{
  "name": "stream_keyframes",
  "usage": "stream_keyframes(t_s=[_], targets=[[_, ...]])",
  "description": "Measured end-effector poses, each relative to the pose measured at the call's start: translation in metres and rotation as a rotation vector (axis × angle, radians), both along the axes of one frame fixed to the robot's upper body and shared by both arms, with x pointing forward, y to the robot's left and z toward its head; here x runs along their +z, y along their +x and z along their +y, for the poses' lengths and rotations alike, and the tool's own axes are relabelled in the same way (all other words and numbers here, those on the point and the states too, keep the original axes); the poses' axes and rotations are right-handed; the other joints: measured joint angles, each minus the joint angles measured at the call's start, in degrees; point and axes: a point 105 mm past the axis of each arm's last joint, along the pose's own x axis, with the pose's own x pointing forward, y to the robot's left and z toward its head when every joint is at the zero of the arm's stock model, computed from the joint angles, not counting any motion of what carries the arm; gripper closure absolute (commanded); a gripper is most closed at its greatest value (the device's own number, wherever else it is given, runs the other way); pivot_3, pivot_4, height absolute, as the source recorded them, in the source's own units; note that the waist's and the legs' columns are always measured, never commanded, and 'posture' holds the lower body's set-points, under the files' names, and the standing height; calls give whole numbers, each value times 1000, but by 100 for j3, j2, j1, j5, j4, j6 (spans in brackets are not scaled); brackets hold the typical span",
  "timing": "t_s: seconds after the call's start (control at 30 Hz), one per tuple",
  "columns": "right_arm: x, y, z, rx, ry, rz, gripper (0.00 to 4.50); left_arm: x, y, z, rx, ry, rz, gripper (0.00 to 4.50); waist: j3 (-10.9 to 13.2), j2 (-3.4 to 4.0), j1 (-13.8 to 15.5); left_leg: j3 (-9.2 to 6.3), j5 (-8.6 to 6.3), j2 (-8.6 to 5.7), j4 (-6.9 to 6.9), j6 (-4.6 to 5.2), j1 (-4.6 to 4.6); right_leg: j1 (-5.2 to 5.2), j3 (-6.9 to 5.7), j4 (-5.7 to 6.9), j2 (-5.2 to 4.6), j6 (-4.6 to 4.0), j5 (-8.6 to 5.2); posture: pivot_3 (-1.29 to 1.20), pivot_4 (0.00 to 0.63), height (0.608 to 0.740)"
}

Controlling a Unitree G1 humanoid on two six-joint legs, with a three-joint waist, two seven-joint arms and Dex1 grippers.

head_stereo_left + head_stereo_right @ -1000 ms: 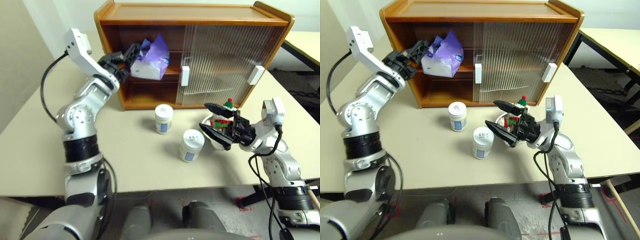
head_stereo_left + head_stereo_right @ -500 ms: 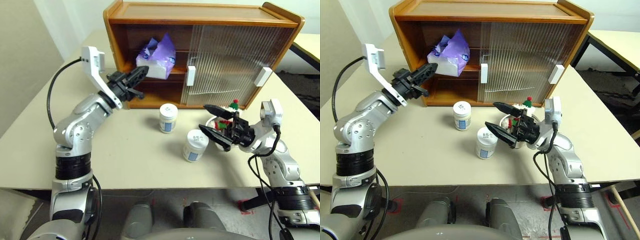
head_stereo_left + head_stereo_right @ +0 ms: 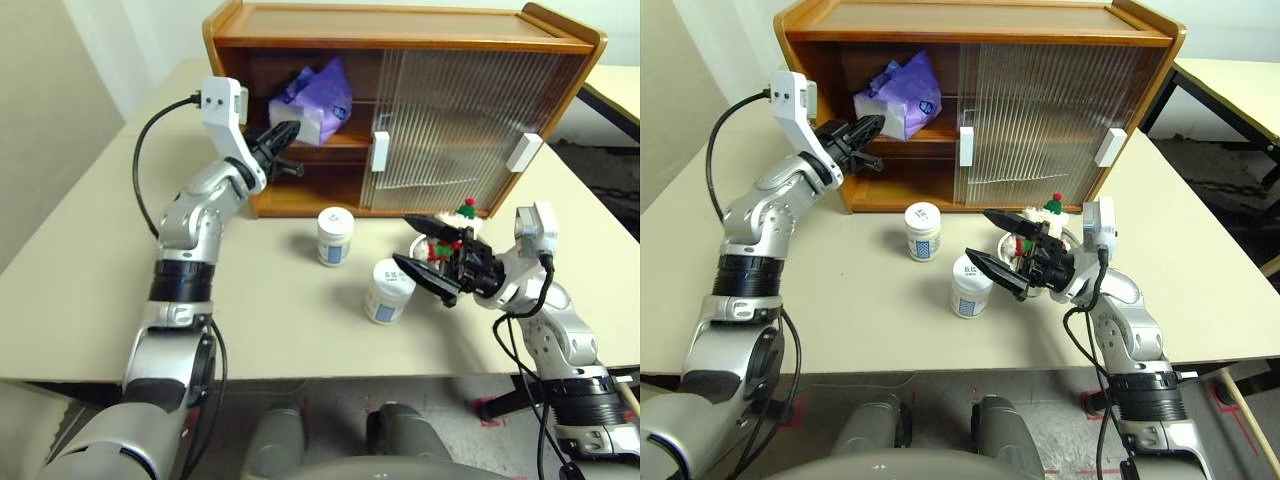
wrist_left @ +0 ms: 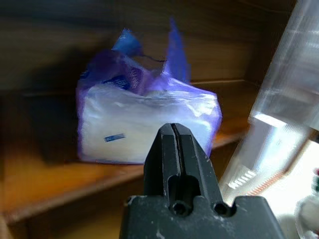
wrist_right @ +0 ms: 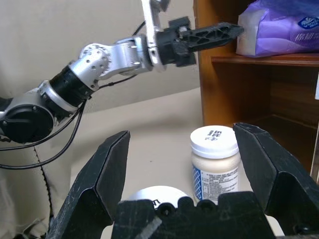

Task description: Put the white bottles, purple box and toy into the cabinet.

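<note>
The purple box (image 3: 315, 100) sits on the upper shelf of the cabinet (image 3: 400, 25), on its open left side, with its white side facing out. The left gripper (image 3: 288, 133) is squeezed tight with nothing in it. Its tip is right at the white side of the box and seems to be touching it, but it is hard to be sure.

The two sliding doors of the cabinet cover its right side.

Two white bottles stand on the table (image 3: 80, 290) in front of the cabinet. One bottle (image 3: 333, 236) is nearer the cabinet. The other bottle (image 3: 388, 291) is closer to the robot, just beside the right gripper (image 3: 420, 247). That gripper is spread wide and holds nothing.

The toy (image 3: 462, 213) is partly hidden behind the right gripper, near the cabinet's doors. Its red and green top pokes up.
</note>
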Motion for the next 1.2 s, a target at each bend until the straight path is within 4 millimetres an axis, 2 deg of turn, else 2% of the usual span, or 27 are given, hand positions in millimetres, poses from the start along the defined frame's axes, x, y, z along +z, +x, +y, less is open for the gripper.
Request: stream_keyframes(t_s=[0.4, 0.67, 0.8, 0.9, 1.03, 1.2], targets=[[0, 0, 0, -10, 2, 0, 0, -12, 25, -15, 26, -19, -13, 4489, 2, -3, -6, -7, 1, -2, 20, 1, 2, 4, -7, 9, -3, 12, 28, 81, 0, 740], [0, 0, 0, -8, 1, 0, 0, -5, 18, -27, -53, -39, -47, 4489, 4, -2, -147, -18, 4, -2, 18, 6, -8, -2, -5, 8, 9, 9, 9, 94, 0, 740], [0, 0, 1, -5, 4, 0, 0, -1, 2, -12, -53, -40, -76, 4489, 5, 0, -178, -23, 4, 12, -1, 17, -7, -9, 0, 10, 7, -3, 15, 107, 0, 740], [0, 0, 2, -5, 7, 1, 0, -4, -17, 4, -66, -48, -73, 3577, 5, 1, -141, -32, 4, 15, -13, 15, -7, -10, -8, 9, 3, -10, 12, 122, 0, 740], [1, 0, 2, -2, 8, 2, 0, -10, -50, 19, -153, -19, -89, 1996, 6, 4, -128, -32, -10, 9, -14, -8, -2, -5, -10, 10, -11, -14, 10, 135, 0, 740], [1, 1, 2, 4, 5, 4, 0, -47, -79, 43, -226, 102, 0, 37, 11, 10, -129, -30, -9, 8, -10, -7, 6, 0, -11, 10, -13, -10, -15, 141, 0, 740]])
